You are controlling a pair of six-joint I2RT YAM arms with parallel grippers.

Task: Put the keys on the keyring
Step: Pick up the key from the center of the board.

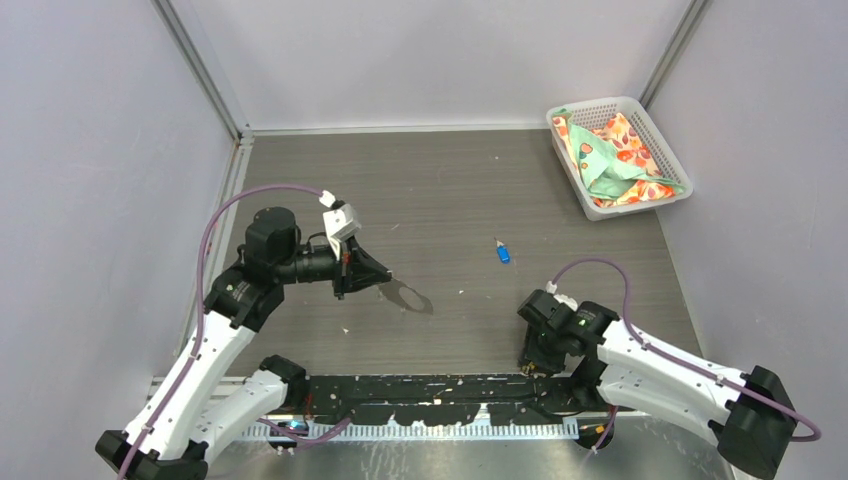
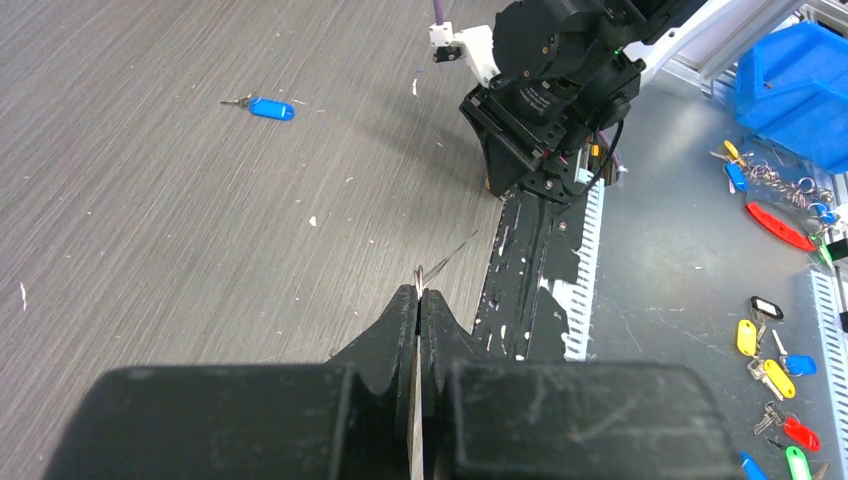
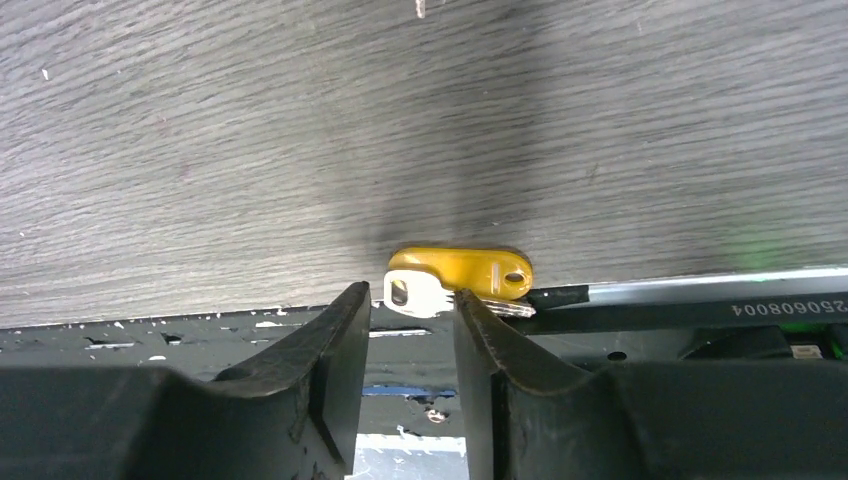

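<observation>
Grey wood-grain counter (image 1: 450,200) carried everything, and the black rail (image 1: 430,392) bolted along its near edge was the likely trouble spot. The right claw (image 3: 410,300) stood over that rail with its jaws apart, straddling the silver head of the yellow key (image 3: 460,270). The key lay flat, butted against the rail's far edge.

From there, a closing pinch could catch the key's wide head. It could also scrape a finger on the rail, or skid the flat key along the rail instead of lifting it.

The left claw (image 2: 420,290) hung farther in from the rail's left end. Its jaws were pressed together on a thin grey strand, apparently the keyring (image 2: 447,255). So slight a hold could let the strand slip out, and a floppy loop would sag and offer no steady opening for a key.

The blue key (image 1: 502,252) lay well beyond the rail, alone on the counter and not yet threaded.
</observation>
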